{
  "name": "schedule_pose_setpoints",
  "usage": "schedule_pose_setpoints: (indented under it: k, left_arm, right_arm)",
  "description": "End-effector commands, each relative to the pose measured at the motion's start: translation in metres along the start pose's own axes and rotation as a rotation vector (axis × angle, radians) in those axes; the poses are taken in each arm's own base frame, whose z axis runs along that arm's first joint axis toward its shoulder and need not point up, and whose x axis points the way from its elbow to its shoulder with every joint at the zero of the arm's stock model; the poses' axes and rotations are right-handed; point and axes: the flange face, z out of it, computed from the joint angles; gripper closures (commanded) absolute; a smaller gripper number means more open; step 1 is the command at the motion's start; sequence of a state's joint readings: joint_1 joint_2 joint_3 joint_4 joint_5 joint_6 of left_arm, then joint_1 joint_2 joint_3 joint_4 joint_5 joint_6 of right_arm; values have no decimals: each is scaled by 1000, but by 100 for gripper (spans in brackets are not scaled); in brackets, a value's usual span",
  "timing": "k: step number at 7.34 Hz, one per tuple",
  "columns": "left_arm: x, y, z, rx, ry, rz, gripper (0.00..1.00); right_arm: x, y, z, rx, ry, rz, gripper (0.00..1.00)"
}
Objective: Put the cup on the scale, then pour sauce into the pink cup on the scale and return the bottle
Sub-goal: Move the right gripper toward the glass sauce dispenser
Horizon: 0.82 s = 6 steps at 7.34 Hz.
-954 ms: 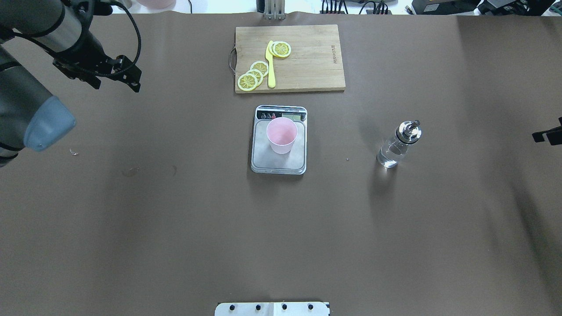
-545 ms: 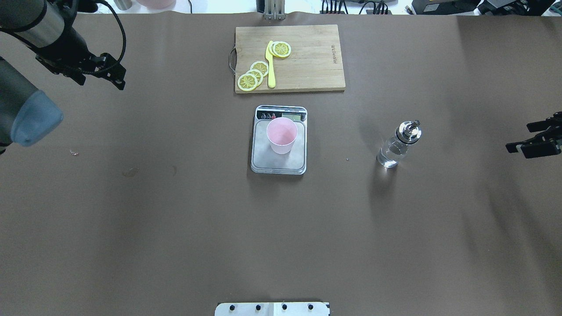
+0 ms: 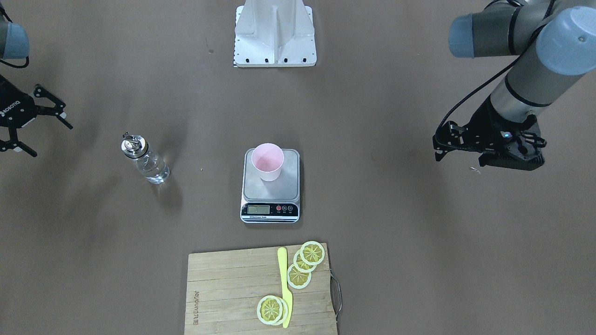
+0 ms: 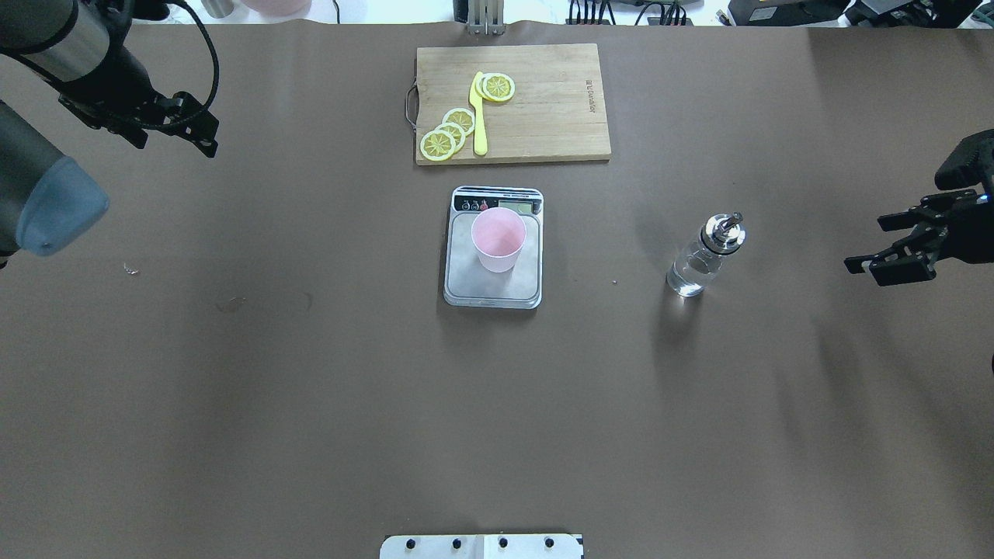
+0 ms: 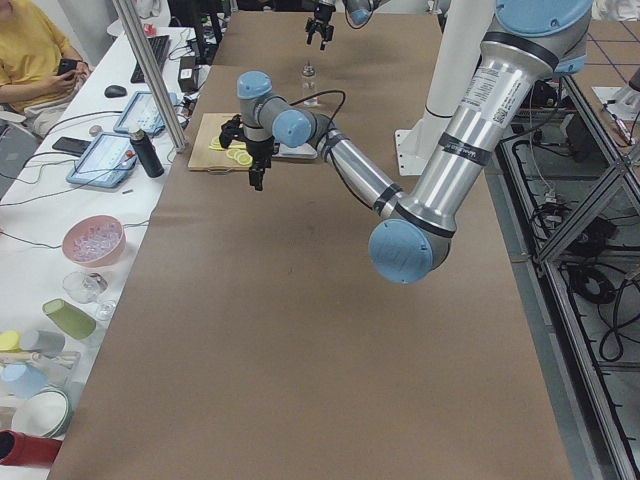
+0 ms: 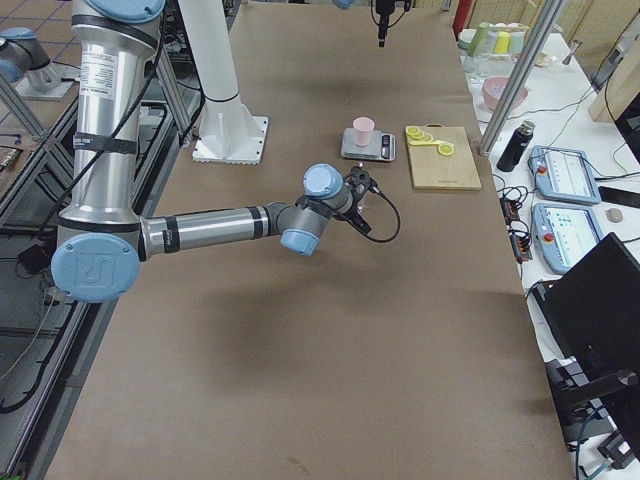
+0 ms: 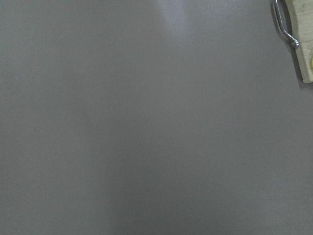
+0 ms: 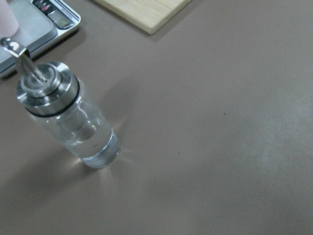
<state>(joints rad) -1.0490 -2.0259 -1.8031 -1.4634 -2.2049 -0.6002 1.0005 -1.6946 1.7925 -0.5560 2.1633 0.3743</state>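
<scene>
Showing sauce (image 8: 93, 139) clearest in right wrist view, cup (image 4: 498, 241) on scale (image 4: 467, 281), left jaws open, right jaws open

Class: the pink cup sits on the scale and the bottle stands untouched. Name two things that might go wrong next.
1. The open right hand, off to one side, might tip the upright bottle on approach.
2. The cup is narrow; the pour may miss, wetting the scale.

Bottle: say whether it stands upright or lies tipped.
Upright: the bottle rests on its base on the table, metal spout on top, nothing gripping it.
</scene>
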Motion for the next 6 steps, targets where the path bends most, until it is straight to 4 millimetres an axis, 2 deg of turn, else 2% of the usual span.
schedule_pose_setpoints:
  k: [1,2,3,4,5,6]
  left_arm:
    - [-1,0,1,-2,-2,-2,2]
    - [-1,0,1,-2,-2,-2,2]
    - [-2,0,2,-3,-3,-3,2]
    - [-2,0,2,-3,-3,-3,2]
    - [-2,0,2,-3,-3,-3,2]
    - [-2,1,1,-2,-2,-2,2]
  right_arm:
    - [-27,-5,15,96,42,108,0]
    - [-25,-3,12,117,82,135,0]
    - [-35,-2,7,118,65,163,0]
    - [-60,-6,2,125,22,180,0]
    - [-66,-8,-1,138,23,166,0]
    - [-66,5,-3,169,49,137,0]
